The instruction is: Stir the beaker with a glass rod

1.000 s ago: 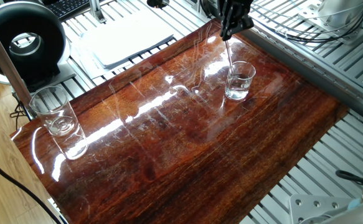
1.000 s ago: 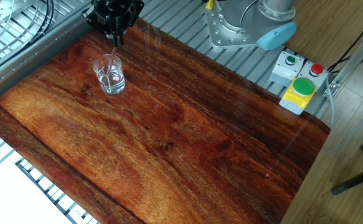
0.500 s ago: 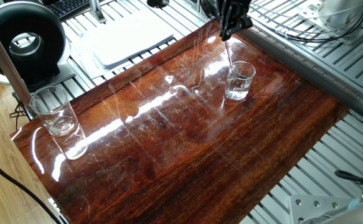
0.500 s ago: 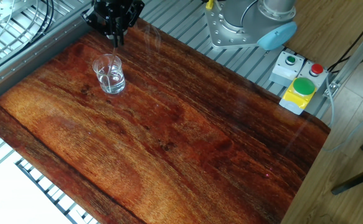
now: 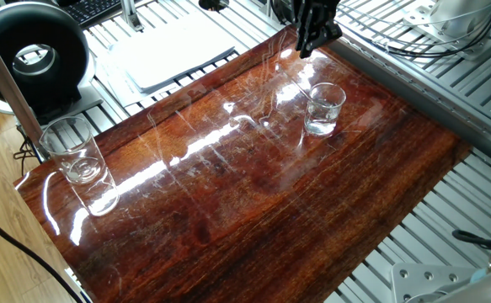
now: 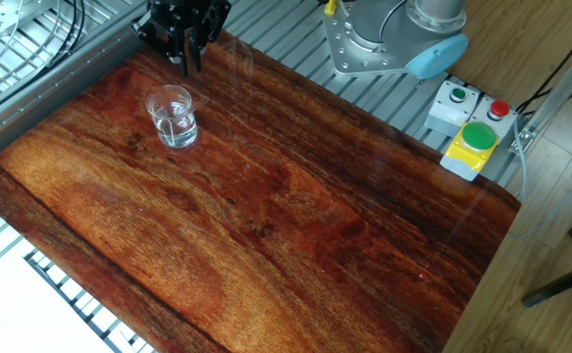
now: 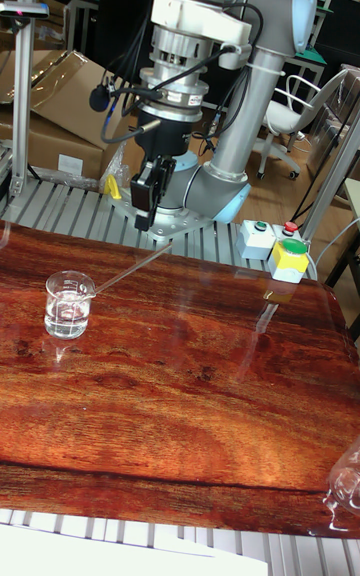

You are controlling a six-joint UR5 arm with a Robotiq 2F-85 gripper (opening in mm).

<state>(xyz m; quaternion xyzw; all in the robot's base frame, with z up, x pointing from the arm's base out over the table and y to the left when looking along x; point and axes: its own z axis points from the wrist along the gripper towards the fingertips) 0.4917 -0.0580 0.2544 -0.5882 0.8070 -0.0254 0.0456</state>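
The beaker point(image 5: 324, 108) point(image 6: 173, 118) point(image 7: 69, 306) stands upright on the wooden board near its far edge, with a little clear liquid in it. In the tall fixed view the glass rod point(image 7: 130, 271) leans out of the beaker over the rim, slanting up to the right. It is hard to make out in the other views. My gripper point(image 5: 309, 46) point(image 6: 189, 61) point(image 7: 146, 214) hangs above and just behind the beaker. Its black fingers stand slightly apart and hold nothing.
A taller glass tumbler point(image 5: 75, 150) stands at the board's opposite corner. A box with green and red buttons point(image 6: 472, 137) sits beside the robot base point(image 6: 393, 34). Off the board are a black round device point(image 5: 34, 55) and a white sheet point(image 5: 173, 50).
The rod was upright in my gripper with its tip in the beaker. It has left the fingers and now leans on the beaker's rim, and the gripper has opened slightly.
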